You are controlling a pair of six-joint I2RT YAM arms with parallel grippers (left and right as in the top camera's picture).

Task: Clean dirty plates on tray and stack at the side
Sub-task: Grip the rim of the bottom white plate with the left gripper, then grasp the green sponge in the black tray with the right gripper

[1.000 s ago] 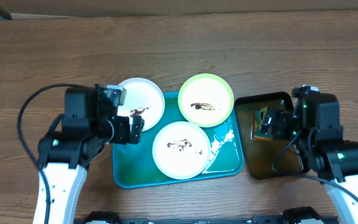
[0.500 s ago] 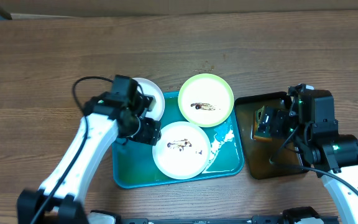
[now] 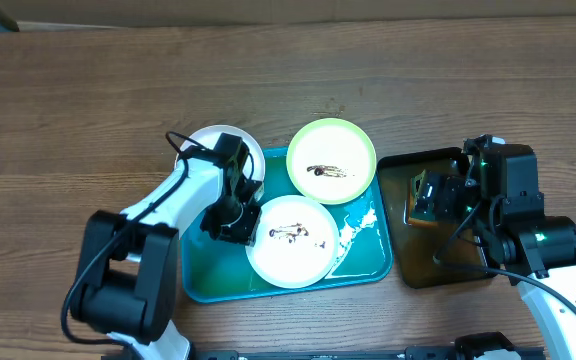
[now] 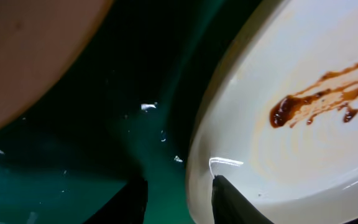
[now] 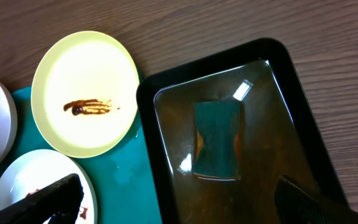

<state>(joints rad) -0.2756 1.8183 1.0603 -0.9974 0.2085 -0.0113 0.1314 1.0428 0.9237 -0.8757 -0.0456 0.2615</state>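
Plates [image 3: 290, 240], two white, one green, one tray [image 3: 208, 282]

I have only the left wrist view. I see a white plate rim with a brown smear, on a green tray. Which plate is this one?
Observer: The near white plate, at the tray's front edge; the left gripper is at its left rim.
Operator: Where are the other plates?
Observer: The green plate lies at the tray's far right corner; the other white plate overhangs the far left corner.
Operator: And the sponge?
Observer: The sponge lies in brown liquid in the black tray, right of the tray.
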